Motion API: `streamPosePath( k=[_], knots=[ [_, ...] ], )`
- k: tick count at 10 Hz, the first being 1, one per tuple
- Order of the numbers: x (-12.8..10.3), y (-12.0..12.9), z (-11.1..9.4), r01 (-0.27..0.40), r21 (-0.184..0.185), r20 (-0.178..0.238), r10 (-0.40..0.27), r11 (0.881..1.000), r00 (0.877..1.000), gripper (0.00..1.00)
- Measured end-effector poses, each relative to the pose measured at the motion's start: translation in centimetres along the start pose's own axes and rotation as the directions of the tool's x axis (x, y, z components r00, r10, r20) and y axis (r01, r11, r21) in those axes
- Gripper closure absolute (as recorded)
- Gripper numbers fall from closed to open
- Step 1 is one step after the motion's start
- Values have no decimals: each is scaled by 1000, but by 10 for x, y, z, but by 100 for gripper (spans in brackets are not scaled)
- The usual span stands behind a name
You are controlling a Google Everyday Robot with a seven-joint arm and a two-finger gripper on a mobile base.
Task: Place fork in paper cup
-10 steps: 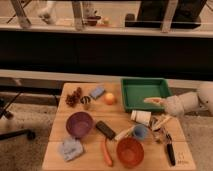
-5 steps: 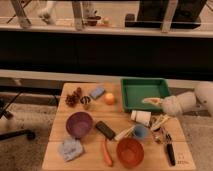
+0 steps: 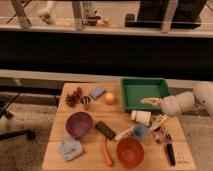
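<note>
The off-white paper cup (image 3: 141,117) lies on its side on the wooden table (image 3: 90,160), just in front of the green tray (image 3: 145,90). A small blue cup (image 3: 140,131) stands right below it. Metal cutlery, the fork probably among it (image 3: 159,136), lies to the right of the blue cup. My gripper (image 3: 154,105) reaches in from the right on a white arm (image 3: 197,97). It hovers over the tray's front right corner, above and to the right of the paper cup. I see nothing held in it.
A purple bowl (image 3: 79,124), an orange bowl (image 3: 130,151), a carrot (image 3: 106,152), a black block (image 3: 105,130), a grey cloth (image 3: 70,148), a blue sponge (image 3: 97,92), an orange (image 3: 109,98) and pine cones (image 3: 74,97) are on the table. A black-handled tool (image 3: 170,150) lies at the right edge.
My gripper has edged slightly to the left over the tray's front corner. The objects on the table have not moved.
</note>
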Motion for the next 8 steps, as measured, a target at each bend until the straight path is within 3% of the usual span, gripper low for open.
streamPosePath(
  k=[8],
  knots=[
    [0, 0, 2, 2, -3, -3, -2, 1000, 1000, 20]
  ],
)
